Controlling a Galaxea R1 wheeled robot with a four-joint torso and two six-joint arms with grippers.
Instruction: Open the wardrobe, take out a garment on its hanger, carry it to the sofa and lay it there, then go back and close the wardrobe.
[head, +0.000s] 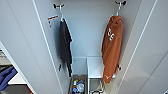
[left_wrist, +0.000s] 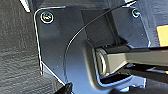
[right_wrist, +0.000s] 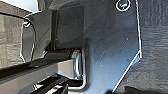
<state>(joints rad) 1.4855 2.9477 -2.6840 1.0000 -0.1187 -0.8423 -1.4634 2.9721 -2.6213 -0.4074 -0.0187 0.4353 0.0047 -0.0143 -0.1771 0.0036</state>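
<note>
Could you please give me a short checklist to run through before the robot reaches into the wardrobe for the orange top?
1. Wardrobe doors open: ok, both stand wide.
2. Orange hooded top in sight, hanging on the right: ok.
3. Its white hanger seated on the hook: ok.
4. Dark shirt hangs apart on the left, not touching the top: ok.
5. Top's hem against the white shelf unit below: cannot tell whether it would snag.
6. Gripper readiness: ok, both are open.
</note>
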